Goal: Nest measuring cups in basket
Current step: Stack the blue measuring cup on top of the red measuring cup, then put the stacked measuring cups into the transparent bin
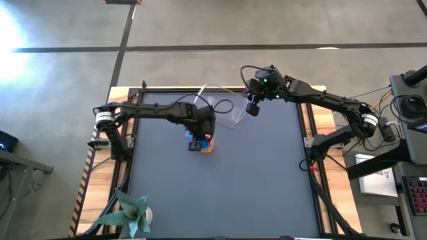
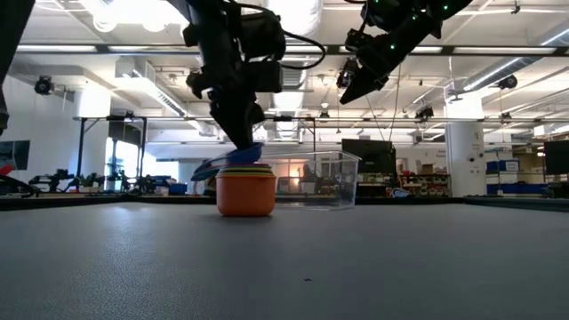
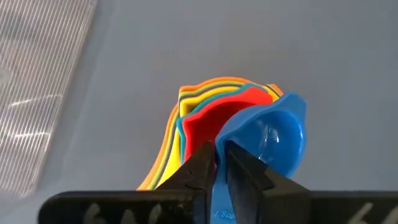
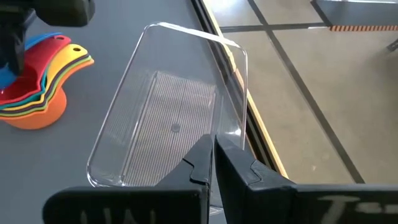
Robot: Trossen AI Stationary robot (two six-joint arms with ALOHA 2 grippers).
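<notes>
The measuring cups stand nested in one stack (image 1: 205,145) on the dark mat, with the orange cup (image 2: 245,192) at the bottom and red (image 3: 214,118) near the top. A blue cup (image 3: 273,134) sits tilted on top of the red one. My left gripper (image 3: 217,158) comes down on the stack and is shut on the blue cup. The clear basket (image 1: 225,110) (image 4: 161,118) rests flat on its base just beyond the stack. My right gripper (image 1: 252,109) (image 2: 353,87) hangs shut in the air above the basket's right end, touching nothing. My left gripper pinches the blue cup by its handle (image 3: 221,186), close to the bowl, between the two fingers. The fingers (image 2: 238,133) come from above, slanting down. The blue bowl lies tilted beyond the fingertips and rests on the red cup in the stack.
A potted plant (image 1: 130,213) stands at the table's near left corner. Wooden rails (image 1: 312,133) border the mat on the left and right. The mat's whole near half (image 1: 220,200) is bare. Cables run along the right arm.
</notes>
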